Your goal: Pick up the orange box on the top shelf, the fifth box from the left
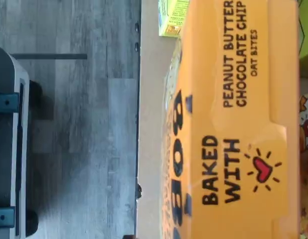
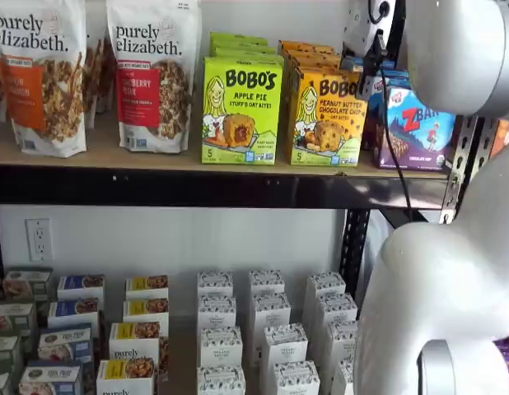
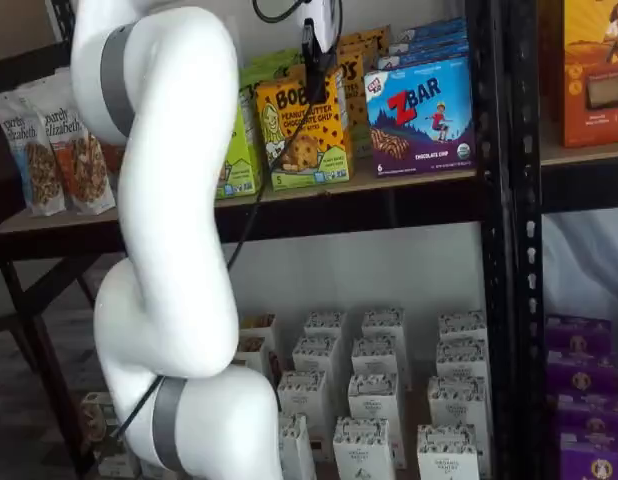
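Observation:
The orange box (image 2: 324, 115) stands upright at the front of the top shelf (image 2: 156, 160), with more of its kind lined up behind it. In the wrist view its orange lid (image 1: 238, 129), printed "BAKED WITH" and a red heart, fills much of the picture's right half from very close. My gripper (image 2: 371, 70) hangs just above the box's top right corner, and a shelf view shows one black finger (image 3: 311, 55) low in front of the orange box (image 3: 304, 130). The jaws stand wide and open, and the box rests on the shelf board (image 3: 419, 180).
A lime-green Apple Pie box (image 2: 240, 111) stands to the left of the orange one and a blue ZBar box (image 2: 415, 127) to its right. Granola bags (image 2: 151, 74) fill the shelf's left. Small white boxes (image 2: 267, 329) sit below. My white arm (image 2: 452, 271) blocks the right side.

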Motion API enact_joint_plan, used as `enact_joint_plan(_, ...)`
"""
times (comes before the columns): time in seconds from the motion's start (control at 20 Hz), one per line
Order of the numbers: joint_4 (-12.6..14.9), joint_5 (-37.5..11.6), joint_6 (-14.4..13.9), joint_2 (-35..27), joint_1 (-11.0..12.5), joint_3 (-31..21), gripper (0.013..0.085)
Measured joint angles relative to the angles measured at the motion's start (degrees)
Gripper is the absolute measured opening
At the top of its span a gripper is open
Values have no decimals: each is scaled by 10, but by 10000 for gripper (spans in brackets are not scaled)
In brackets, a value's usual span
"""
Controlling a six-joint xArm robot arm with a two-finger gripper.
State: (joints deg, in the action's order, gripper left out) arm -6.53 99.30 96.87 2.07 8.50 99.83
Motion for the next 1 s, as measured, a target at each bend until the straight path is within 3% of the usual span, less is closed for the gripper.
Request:
enact_joint_plan(0.5,-17,-9,4,2,6,-13,850)
enact_joint_plan(0.95,-14,-11,3,2,4,-20,850)
enact_joint_plan(1.0,-15,-10,2,1,3,-20,810)
